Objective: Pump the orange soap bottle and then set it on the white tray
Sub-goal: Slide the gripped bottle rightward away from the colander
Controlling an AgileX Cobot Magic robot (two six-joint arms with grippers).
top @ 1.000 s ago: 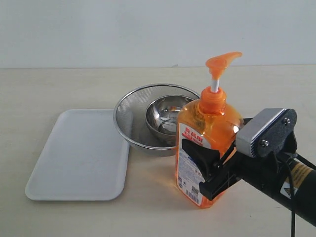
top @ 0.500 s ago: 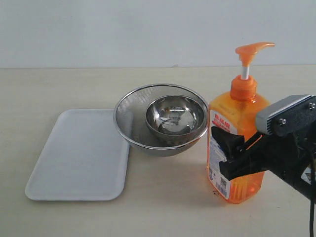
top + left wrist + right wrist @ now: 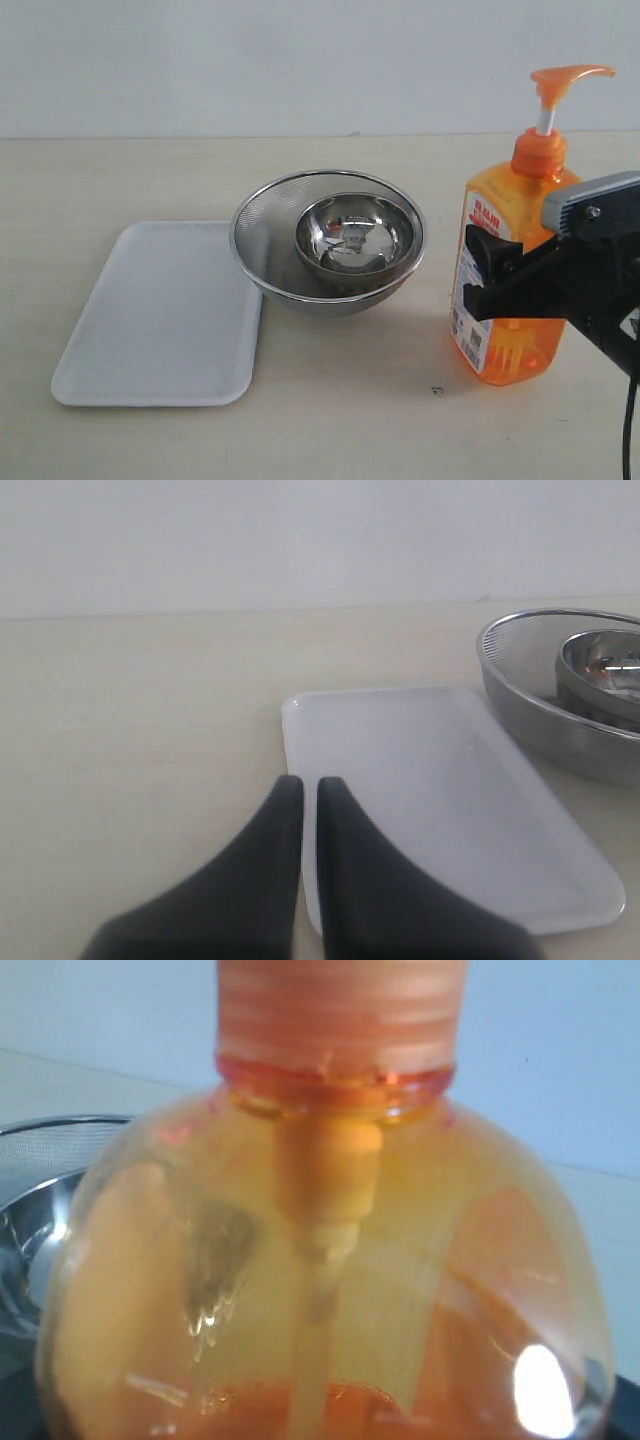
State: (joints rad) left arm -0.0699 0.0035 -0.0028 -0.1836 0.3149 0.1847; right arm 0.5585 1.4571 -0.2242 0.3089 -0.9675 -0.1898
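Shifted right since a second ago: the orange soap bottle (image 3: 510, 210) stands upright, clamped by the right fingers (image 3: 487, 262), spout pointing right.
On the surface (image 3: 100, 180), the white tray (image 3: 160, 315) lies well apart from it; the mesh bowl (image 3: 262, 250) holds a smaller steel bowl (image 3: 355, 235). Only the left wrist view shows the left fingers (image 3: 280, 820), pressed together. The bottle's base possibly touches down.

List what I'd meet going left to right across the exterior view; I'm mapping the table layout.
white tray → steel mesh bowl with a smaller steel bowl inside it → orange soap bottle
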